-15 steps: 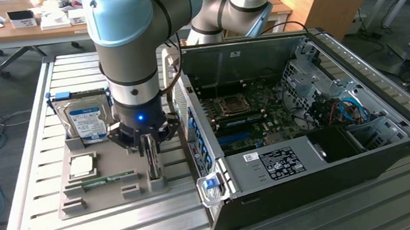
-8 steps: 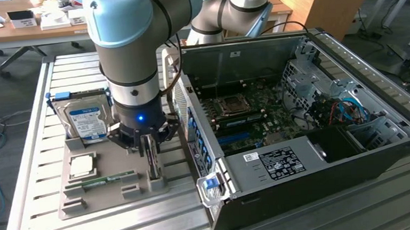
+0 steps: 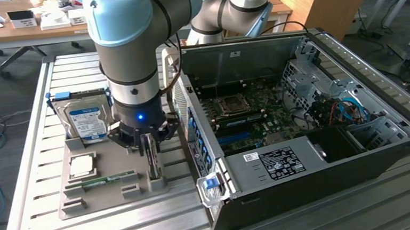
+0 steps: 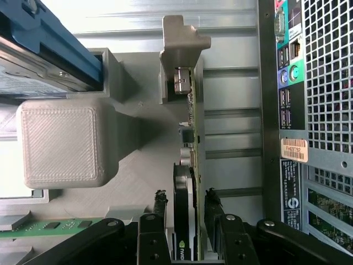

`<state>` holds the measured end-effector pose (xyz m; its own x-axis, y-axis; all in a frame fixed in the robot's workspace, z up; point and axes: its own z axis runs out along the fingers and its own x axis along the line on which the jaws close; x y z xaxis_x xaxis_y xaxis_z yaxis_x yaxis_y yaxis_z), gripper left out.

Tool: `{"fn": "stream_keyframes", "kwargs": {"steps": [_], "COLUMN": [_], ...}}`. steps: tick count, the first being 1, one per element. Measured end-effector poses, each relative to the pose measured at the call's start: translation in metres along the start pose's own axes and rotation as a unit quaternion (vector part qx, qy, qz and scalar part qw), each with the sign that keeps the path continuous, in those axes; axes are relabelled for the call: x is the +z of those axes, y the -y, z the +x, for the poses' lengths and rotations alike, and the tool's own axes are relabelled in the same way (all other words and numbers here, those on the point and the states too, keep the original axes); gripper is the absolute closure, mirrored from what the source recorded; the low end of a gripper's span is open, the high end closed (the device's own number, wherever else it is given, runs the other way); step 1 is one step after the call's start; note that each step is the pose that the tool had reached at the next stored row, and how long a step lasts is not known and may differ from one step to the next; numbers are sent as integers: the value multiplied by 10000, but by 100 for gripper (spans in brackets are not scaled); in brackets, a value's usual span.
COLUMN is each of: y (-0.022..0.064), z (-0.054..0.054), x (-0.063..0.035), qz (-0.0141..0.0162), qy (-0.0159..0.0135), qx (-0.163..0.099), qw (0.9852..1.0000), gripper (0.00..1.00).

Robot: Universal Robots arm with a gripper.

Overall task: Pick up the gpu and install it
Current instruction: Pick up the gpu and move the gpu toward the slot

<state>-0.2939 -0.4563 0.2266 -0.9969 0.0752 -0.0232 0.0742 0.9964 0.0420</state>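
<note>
Find the gpu (image 3: 153, 169) standing on edge in a slot of the tray (image 3: 100, 201), at the exterior view's left of the open case (image 3: 324, 193) and near its rear panel. Find the claw (image 3: 149, 149) lowered straight over the card and astride it, fan face on one side, bare board on the other. Cannot tell whether clenched on the card or merely set loose around it (too snug a fit to call either way). Not yet lifted: in the wrist view, note the gpu (image 4: 193, 138) resting in its slot, running away from the claw (image 4: 186, 221) to a grey post (image 4: 179, 38) and touching it.

Judged as the grasp stage; install not begun, with the card outside the case.

Risks, as judgement only. Could snag on the post if drawn up askew rather than straight. Could pivot in the grip if held off the card's middle, leaving one end to droop. Could strain the fan if squeezed hard on that face. Could clip the case's rear edge on the way toward the exterior view's right, with the tray so near. Could brush the drive (image 3: 84, 119), farther off at the exterior view's left, or jolt the cpu (image 3: 82, 164) and ram (image 3: 102, 181) lying in the same tray. Could bend the edge contacts if brought down tilted over the motherboard (image 3: 251, 112).
</note>
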Motion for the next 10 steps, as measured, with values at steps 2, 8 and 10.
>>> {"fn": "stream_keyframes", "kwargs": {"steps": [2, 8, 10], "y": [-2, -4, -5], "z": [0, 1, 1], "x": [1, 0, 0], "qz": [0, 0, 0], "qy": [0, 0, 0], "qx": [-1, 0, 0], "qw": [10000, 10000, 10000], "gripper": [58, 58, 58]}}
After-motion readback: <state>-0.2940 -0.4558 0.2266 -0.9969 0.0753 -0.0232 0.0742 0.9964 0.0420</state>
